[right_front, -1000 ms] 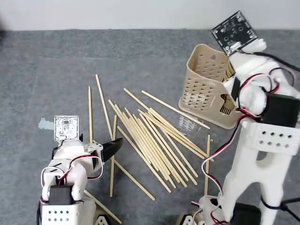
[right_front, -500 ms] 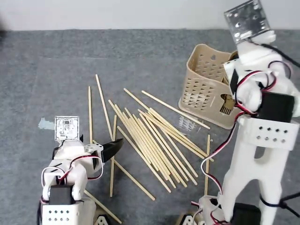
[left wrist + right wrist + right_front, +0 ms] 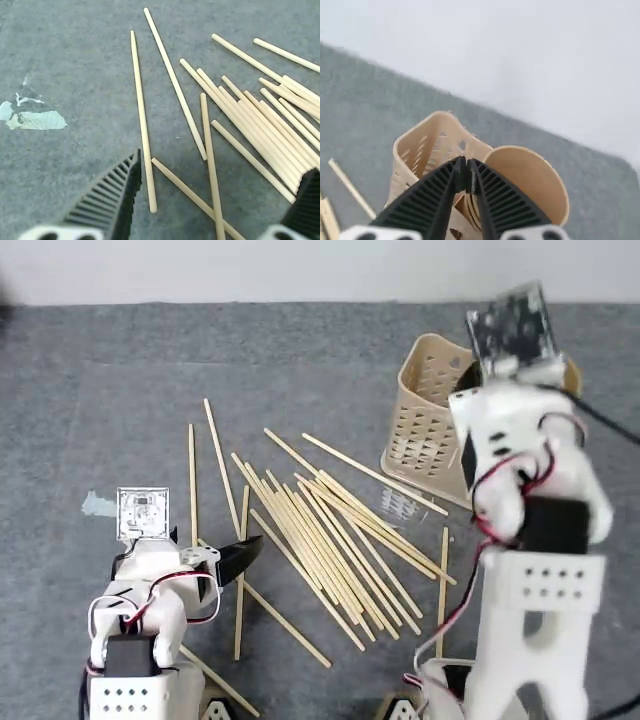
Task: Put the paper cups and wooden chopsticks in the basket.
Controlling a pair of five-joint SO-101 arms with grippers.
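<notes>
Many wooden chopsticks (image 3: 330,530) lie fanned out on the grey mat, with a few loose ones (image 3: 142,115) near my left gripper (image 3: 210,210). That gripper hangs open just above them, nothing between its fingers (image 3: 117,197). The beige slotted basket (image 3: 428,412) stands at the back right, partly covered by the right arm (image 3: 515,460). My right gripper (image 3: 466,169) is shut on the rim of a tan paper cup, held above the basket (image 3: 427,142). Tan paper cups (image 3: 530,182) lean inside it.
A torn scrap of pale tape (image 3: 97,505) sticks to the mat left of the left arm; the same scrap (image 3: 32,119) appears beside the left gripper. A white wall runs along the mat's far edge.
The right arm has swung from the basket's right side to stand over and in front of it, its wrist tilting up. The left arm and the chopsticks have not moved.
</notes>
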